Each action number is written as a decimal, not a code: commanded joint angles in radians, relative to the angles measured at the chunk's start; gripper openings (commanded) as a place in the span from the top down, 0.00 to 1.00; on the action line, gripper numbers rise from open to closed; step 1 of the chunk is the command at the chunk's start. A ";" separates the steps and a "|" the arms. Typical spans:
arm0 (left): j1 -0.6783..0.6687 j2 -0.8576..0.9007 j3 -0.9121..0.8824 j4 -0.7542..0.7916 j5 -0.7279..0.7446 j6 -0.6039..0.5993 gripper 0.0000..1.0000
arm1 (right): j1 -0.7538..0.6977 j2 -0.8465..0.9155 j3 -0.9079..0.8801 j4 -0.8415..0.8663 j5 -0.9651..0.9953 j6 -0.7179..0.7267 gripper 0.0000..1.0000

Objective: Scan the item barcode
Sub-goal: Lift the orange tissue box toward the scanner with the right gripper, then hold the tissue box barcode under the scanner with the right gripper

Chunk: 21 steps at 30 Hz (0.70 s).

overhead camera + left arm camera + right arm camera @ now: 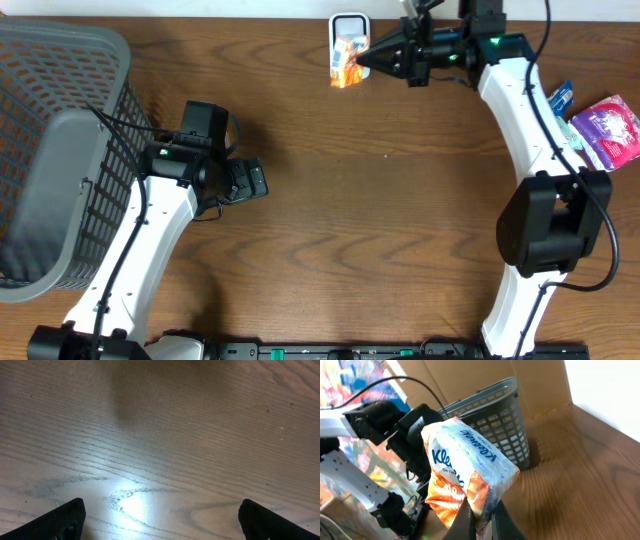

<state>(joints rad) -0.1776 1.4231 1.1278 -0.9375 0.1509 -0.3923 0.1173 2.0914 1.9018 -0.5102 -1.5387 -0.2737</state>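
The left fingers (65, 519) are spread wide above the table (380, 230) and hold nothing; the Kleenex tissue pack (470, 467) is up in the air by the white scanner (348, 22) at the far edge; it looks light, soft and squishy, with slippery wrap, so an end is best to pinch; the right fingers (466, 525) are clamped on its bottom corner.

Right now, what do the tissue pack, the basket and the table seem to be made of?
Kleenex tissue pack: thin glossy plastic film, judging by its crinkles and sheen.
Basket: grey moulded plastic, likely matte; the lattice wall is uniform.
Table: wood or wood-look laminate, semi-gloss; grain lines and a light glare show.
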 commanded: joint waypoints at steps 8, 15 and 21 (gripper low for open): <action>0.002 0.002 -0.007 -0.004 -0.006 0.005 0.02 | -0.014 -0.012 0.004 0.006 0.063 0.143 0.99; 0.002 0.002 -0.007 -0.004 -0.006 0.005 0.02 | 0.089 -0.026 0.022 -0.005 1.081 0.532 0.99; 0.002 0.002 -0.007 -0.004 -0.006 0.005 0.02 | 0.266 -0.014 0.048 0.009 1.872 0.509 0.99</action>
<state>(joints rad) -0.1776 1.4231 1.1278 -0.9379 0.1509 -0.3927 0.3222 2.0914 1.9163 -0.5091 -0.1593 0.2295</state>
